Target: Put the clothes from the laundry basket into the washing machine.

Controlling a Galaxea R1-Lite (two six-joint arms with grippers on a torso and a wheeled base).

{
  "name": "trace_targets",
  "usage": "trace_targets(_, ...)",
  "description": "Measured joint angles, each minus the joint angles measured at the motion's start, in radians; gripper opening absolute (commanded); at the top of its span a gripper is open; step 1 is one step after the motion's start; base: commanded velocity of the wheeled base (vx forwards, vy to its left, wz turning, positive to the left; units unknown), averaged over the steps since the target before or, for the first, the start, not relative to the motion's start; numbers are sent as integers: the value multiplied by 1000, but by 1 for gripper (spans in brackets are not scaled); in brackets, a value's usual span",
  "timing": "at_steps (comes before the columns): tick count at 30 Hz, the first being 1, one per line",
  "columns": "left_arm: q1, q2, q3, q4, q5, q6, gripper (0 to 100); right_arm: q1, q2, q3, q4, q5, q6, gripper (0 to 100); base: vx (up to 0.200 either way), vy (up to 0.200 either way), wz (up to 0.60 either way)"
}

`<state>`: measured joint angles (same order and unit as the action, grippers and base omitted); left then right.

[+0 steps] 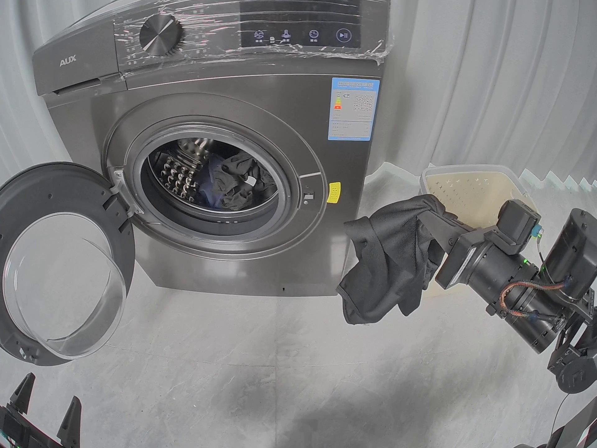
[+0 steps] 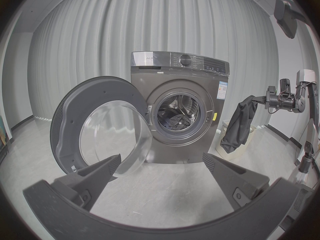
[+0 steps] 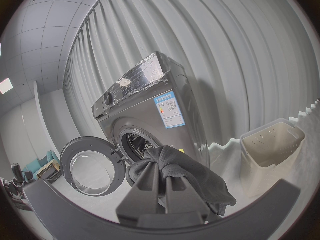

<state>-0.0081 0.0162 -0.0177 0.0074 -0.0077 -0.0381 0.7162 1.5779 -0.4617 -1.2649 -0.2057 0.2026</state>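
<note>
A grey front-loading washing machine (image 1: 211, 94) stands with its round door (image 1: 59, 262) swung wide to the left. Dark clothes (image 1: 233, 182) lie inside the drum. My right gripper (image 1: 435, 214) is shut on a black garment (image 1: 388, 262), which hangs in the air to the right of the machine, in front of the beige laundry basket (image 1: 476, 185). In the right wrist view the fingers (image 3: 148, 184) pinch the black garment (image 3: 186, 174) together. My left gripper (image 2: 160, 170) is open, low at the front left, with nothing between its fingers.
White curtains hang behind the machine and the basket. The open door (image 2: 100, 124) juts out over the floor at the left. Bare grey floor (image 1: 249, 362) spreads in front of the machine.
</note>
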Motion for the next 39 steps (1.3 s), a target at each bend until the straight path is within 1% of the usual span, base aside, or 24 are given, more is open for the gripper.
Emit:
trace_targets(12,0,0,0,1,0,1,100,0,10,0,-1,1,-1,0,0,200,0)
trace_targets(17,0,0,0,0,0,1,100,0,12,5,0,5,-3,0,0,0,0)
trace_targets(22,0,0,0,0,0,1,100,6,13,22,-2,18,-4,0,0,0,0)
trace_targets(30,1,0,0,0,0,4,100,25,17,25,-2,21,-1,0,0,0,0)
trace_targets(33,1,0,0,-2,0,11,100,32,24,23,-6,22,-1,0,0,0,0)
trace_targets(35,0,0,0,-2,-2,22,100,37,31,20,-15,21,-2,0,0,0,0)
trace_targets(39,1,0,0,-2,-8,36,100,66,51,12,-38,20,-3,0,0,0,0)
